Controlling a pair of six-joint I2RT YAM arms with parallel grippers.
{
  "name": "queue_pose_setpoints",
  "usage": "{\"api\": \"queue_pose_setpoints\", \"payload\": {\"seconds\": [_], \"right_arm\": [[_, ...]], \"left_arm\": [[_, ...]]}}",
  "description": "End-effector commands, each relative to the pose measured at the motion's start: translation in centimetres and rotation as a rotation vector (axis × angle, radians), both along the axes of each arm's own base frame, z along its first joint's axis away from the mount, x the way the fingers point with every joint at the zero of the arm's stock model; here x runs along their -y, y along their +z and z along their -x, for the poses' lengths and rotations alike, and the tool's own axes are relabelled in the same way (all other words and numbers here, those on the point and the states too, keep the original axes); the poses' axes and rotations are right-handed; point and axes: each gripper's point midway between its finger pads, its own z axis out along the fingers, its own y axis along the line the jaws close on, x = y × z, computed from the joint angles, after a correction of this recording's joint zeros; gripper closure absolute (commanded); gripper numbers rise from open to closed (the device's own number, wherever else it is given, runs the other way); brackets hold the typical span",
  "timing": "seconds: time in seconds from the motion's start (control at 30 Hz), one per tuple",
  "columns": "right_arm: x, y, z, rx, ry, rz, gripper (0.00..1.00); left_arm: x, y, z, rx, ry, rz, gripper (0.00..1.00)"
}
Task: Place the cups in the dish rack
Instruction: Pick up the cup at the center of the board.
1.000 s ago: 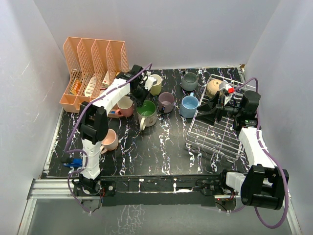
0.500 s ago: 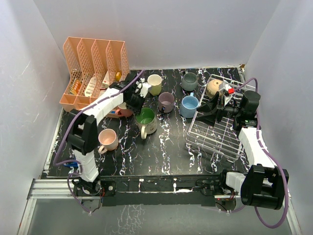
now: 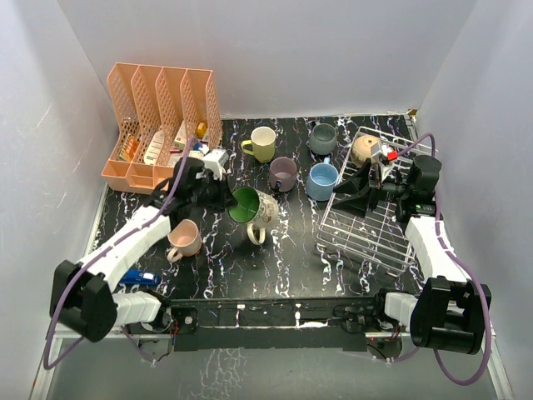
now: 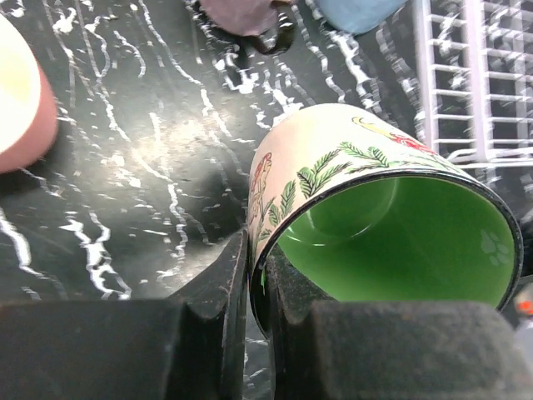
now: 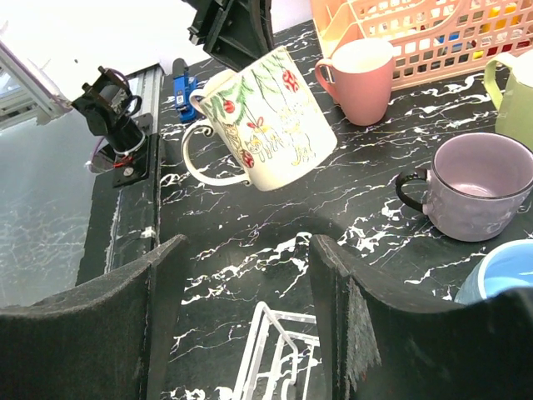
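My left gripper (image 3: pixel 225 197) is shut on the rim of the cream mug with the green inside (image 3: pixel 255 207). It holds the mug tilted on its side above the table; the left wrist view shows the jaws pinching the mug's wall (image 4: pixel 375 208). The mug also shows in the right wrist view (image 5: pixel 266 121). My right gripper (image 3: pixel 346 193) is open and empty over the left edge of the dish rack (image 3: pixel 375 225). A tan mug (image 3: pixel 364 150) lies in the rack's far corner. Yellow-green (image 3: pixel 263 143), grey (image 3: pixel 323 138), mauve (image 3: pixel 283 173), light blue (image 3: pixel 321 181) and pink (image 3: pixel 185 238) mugs stand on the table.
The peach slotted organizer (image 3: pixel 158 117) stands at the far left, with another pink mug (image 5: pixel 364 79) in front of it. A small blue object (image 3: pixel 137 277) lies near the left front edge. White walls close in both sides and the back.
My left arm has lifted the cream mug off the table, tipped it sideways and drawn it nearer. The right arm has not moved.
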Motion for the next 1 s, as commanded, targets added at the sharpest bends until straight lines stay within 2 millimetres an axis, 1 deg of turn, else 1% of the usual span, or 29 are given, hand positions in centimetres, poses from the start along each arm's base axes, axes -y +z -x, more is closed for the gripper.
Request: {"api": "queue_pose_setpoints", "payload": {"seconds": [0.0,0.03,0.07,0.13,0.43,0.83,0.97], "right_arm": [[-0.3,0.3,0.6,0.051,0.047,0.001,0.39],[-0.4,0.3,0.7,0.049,0.051,0.0,0.39],[-0.4,0.3,0.8,0.049,0.058,-0.001,0.39],[-0.5,0.3,1.0,0.047,0.075,-0.004,0.39],[-0.9,0.2,1.5,0.033,0.112,-0.011,0.39],[-1.0,0.0,1.4,0.022,0.108,-0.012,0.39],[-1.0,-0.1,1.3,0.015,0.109,-0.013,0.39]], "left_arm": [[3.7,8.5,0.1,0.157,0.018,0.426,1.0],[4.0,8.9,0.4,0.152,0.019,0.484,1.0],[4.4,9.8,0.5,0.169,0.014,0.55,1.0],[4.8,10.7,1.0,0.17,0.014,0.633,1.0],[5.2,14.7,2.3,0.289,0.0,0.872,1.0],[5.8,17.6,3.5,0.399,-0.012,1.028,1.0],[6.3,18.1,3.7,0.407,-0.028,1.065,1.0]]}}
